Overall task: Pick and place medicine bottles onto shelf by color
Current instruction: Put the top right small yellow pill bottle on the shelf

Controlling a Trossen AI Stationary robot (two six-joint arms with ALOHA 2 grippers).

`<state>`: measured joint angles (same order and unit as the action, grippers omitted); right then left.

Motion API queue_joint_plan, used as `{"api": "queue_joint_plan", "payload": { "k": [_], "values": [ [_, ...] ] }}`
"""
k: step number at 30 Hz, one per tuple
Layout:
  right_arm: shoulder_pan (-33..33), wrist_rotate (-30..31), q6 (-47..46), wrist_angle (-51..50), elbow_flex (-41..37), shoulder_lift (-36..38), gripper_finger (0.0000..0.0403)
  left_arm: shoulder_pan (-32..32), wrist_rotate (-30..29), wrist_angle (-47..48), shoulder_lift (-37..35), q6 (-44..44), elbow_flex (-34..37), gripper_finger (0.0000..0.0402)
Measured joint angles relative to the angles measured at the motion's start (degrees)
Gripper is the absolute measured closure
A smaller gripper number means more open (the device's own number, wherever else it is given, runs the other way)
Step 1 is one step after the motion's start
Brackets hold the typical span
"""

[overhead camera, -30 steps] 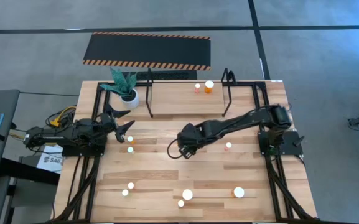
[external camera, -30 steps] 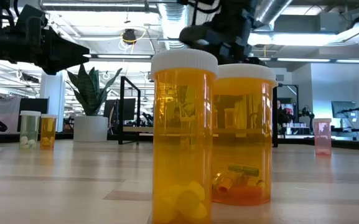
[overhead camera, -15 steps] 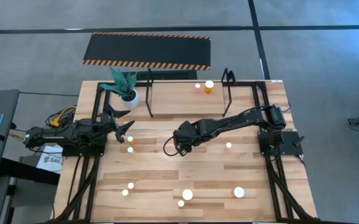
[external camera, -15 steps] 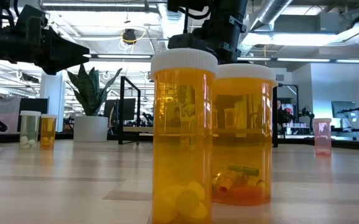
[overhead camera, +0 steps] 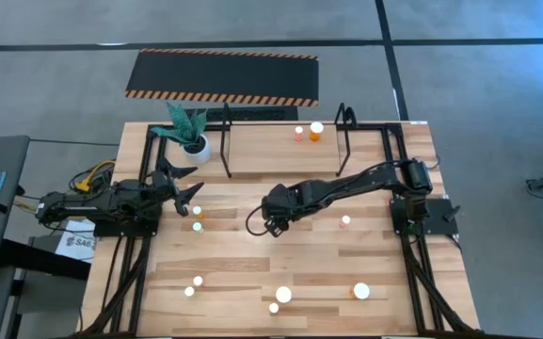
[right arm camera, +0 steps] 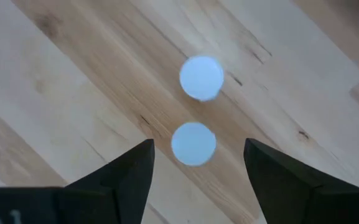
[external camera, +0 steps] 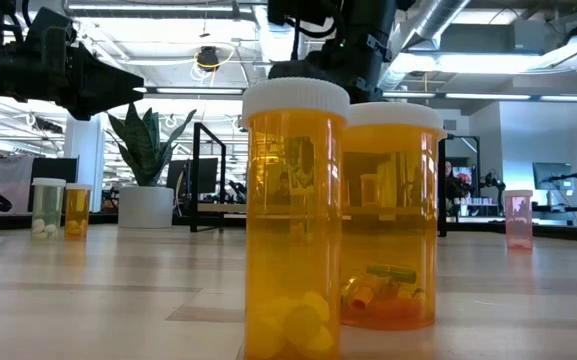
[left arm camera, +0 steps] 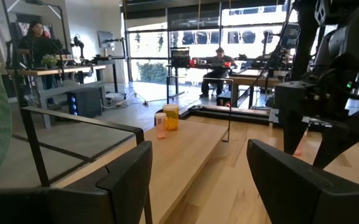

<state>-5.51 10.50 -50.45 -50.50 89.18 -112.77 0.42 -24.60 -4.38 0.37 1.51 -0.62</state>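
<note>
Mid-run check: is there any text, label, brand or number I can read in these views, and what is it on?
"SAG": on a white sheet beside the table, at its left edge; any further letters are too small to read.
Medicine bottles: no label or print visible.
Striped mat: stripes only, no words.

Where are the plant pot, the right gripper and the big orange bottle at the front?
white plant pot (overhead camera: pixel 196 146), high view, on its rim.
right gripper (overhead camera: pixel 261 224), high view, midway between its fingertips.
large orange bottle (external camera: pixel 294 225), low view, on its body below the white cap.
</note>
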Motion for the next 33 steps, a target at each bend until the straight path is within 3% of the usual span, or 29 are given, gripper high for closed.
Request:
{"api": "queue_joint_plan", "payload": {
  "k": [17, 27, 33],
  "values": [
    [0.5, -0.6, 2.5, 5.4, -2.9, -2.2, 0.0131, 0.0, 0.0, 0.0, 0.0, 0.0, 0.0, 0.0152],
    [3.2, -8.5, 4.1, 6.9, -2.5, -6.6, 0.0131, 0.0, -0.1, 0.0, 0.0, 0.0, 0.0, 0.0152],
    [4.1, -9.0, 4.5, 6.9, -2.4, -6.6, 0.0131, 0.0, 0.0, 0.0, 0.0, 0.0, 0.0, 0.0152]
  ]
}}
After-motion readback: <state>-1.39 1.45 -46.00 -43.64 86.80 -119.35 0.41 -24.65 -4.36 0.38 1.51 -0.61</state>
